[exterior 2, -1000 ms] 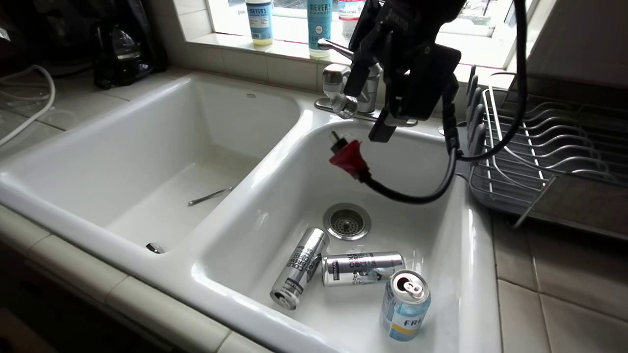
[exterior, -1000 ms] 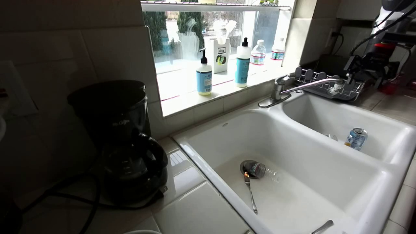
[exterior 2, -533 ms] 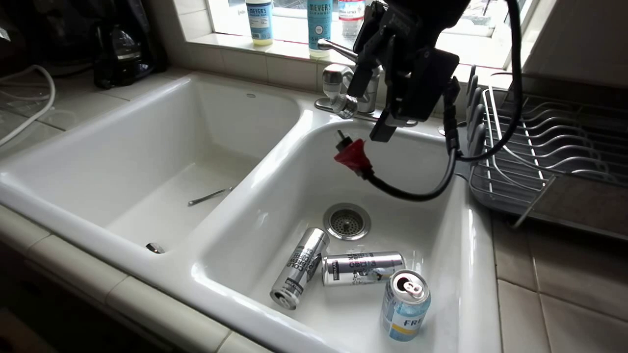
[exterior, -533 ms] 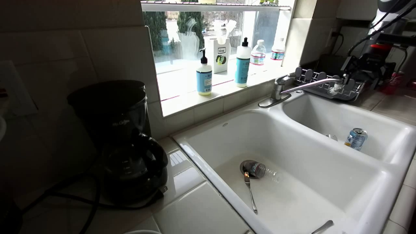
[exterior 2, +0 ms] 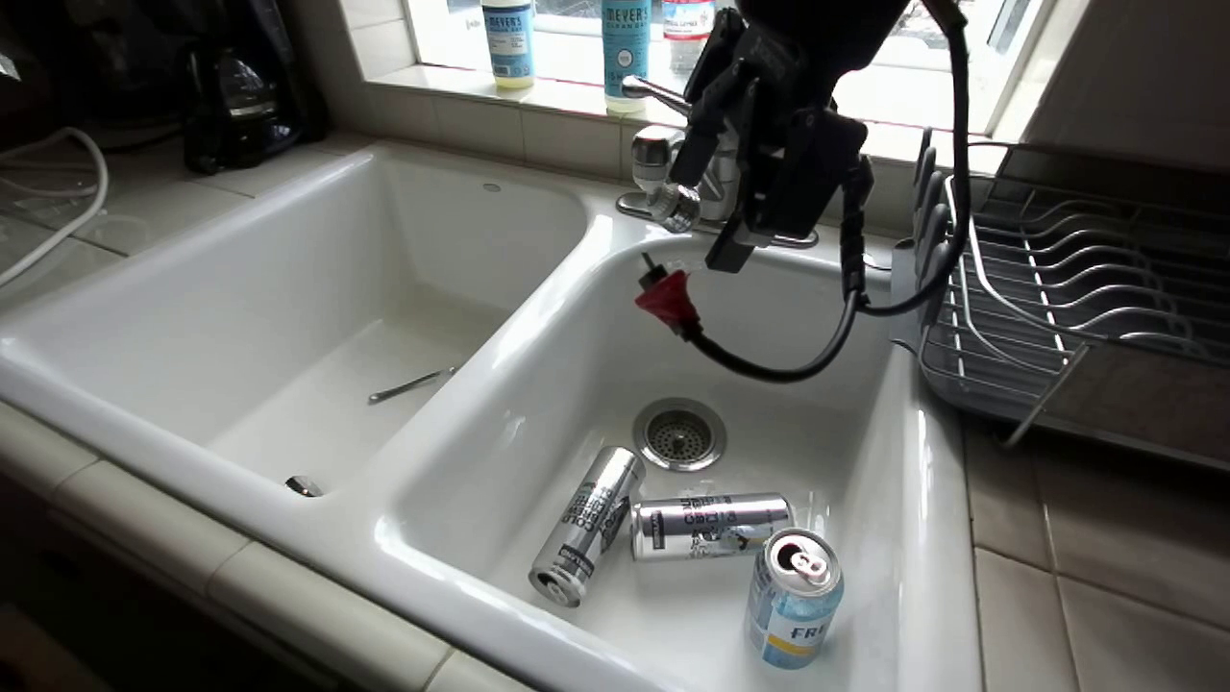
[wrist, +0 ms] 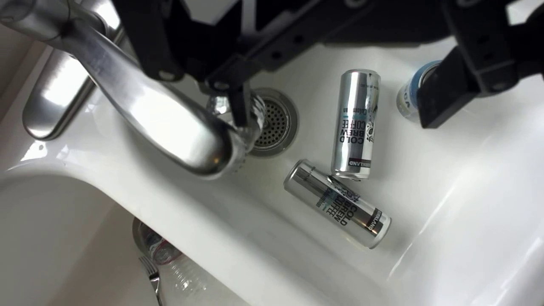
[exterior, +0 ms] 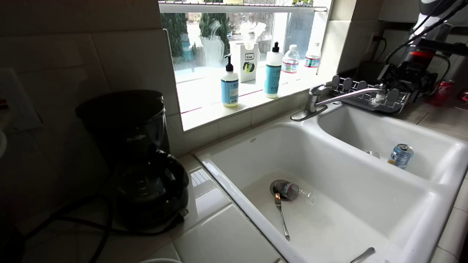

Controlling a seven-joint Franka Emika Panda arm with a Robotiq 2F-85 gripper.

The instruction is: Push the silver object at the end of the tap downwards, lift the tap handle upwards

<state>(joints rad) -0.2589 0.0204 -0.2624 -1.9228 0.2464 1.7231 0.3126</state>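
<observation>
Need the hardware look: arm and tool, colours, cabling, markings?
The tool is black, with jointed, block-tipped fingers and light round fasteners. The arm shows a pale section and a red band; black cables run outside it, one ending in a red plug with a thin pin. No markings legible.

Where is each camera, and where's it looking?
Wrist view: behind the black end effector, looking down past the silver metal tap; fingers show.
An exterior view: near the black plastic coffee maker, along the white double sink; red-banded arm shows.
An exterior view: above the sink's front, towards the bright window; end effector shows.
Both exterior views share the tap.
</observation>
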